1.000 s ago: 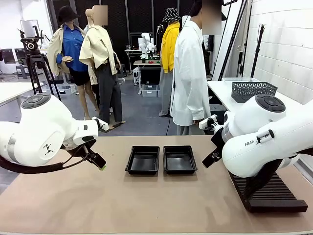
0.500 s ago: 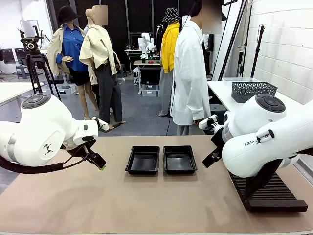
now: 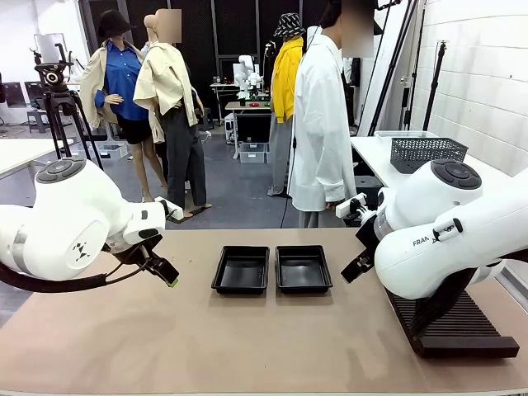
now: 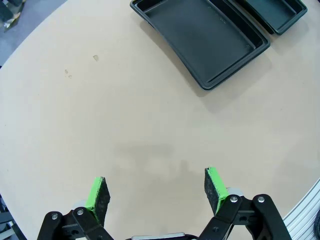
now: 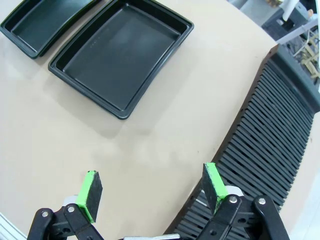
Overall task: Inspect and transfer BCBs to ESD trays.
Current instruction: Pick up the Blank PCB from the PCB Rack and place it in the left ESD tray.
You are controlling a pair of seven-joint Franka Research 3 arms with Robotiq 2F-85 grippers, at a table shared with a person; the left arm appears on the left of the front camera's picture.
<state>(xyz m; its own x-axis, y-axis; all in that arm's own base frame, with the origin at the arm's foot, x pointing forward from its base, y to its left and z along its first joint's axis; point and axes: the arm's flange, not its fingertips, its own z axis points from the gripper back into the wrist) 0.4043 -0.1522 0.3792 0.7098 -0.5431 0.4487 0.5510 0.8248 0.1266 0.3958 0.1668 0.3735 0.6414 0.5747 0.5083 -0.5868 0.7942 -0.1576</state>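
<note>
Nothing moved — left hand point(image 4: 155, 187) and right hand point(image 5: 150, 187) both spread, idle over worktop point(image 3: 206, 346); trays point(image 3: 241, 290) empty — transfer not started.

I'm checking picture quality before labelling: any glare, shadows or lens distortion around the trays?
Front view: sharp, evenly lit, soft shadows beside the ESD trays. Left wrist view: wide-angle bend curves the table edge; dull sheen on a tray floor. Right wrist view: the ribbed rack bows.
</note>
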